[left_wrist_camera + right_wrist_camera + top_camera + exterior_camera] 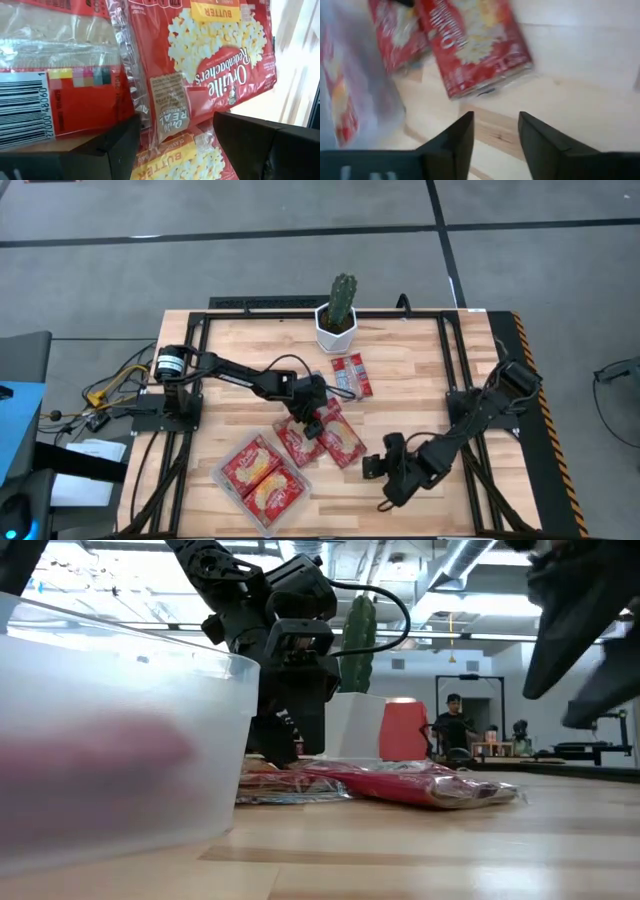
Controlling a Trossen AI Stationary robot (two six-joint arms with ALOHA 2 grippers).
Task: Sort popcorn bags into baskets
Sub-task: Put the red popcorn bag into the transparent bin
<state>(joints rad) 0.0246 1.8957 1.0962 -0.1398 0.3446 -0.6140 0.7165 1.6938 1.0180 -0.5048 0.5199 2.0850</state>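
Red and yellow under my dark fingers

The popcorn bag is shiny red with pale yellow popcorn, white lettering, and a yellow-orange band.

Two popcorn bags lie in the basket, others apparently overlapping just beside it.

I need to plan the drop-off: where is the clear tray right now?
In the high view the clear tray sits near the table's front edge, left of centre, with two popcorn bags inside, just front-left of the left gripper.
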